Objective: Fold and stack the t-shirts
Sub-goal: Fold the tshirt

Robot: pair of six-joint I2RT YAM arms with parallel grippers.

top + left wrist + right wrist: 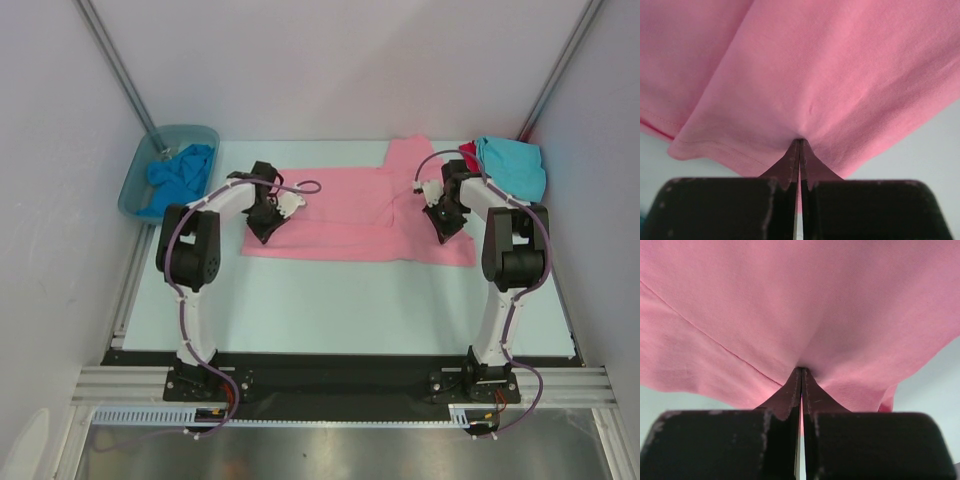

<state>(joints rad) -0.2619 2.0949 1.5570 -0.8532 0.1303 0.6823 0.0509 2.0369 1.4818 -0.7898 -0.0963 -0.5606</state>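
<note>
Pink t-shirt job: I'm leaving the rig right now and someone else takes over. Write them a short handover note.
Left end effector: shut on the pink t-shirt, near its left edge.
Right end effector: shut on the same shirt, right side.
Pink t-shirt lies partly folded on the table. Turquoise t-shirt is bunched over the red t-shirt at the far right corner. Blue t-shirt is crumpled in the tub.
Done: no folded stack visible.
Left: fold all four, stack them.
</note>
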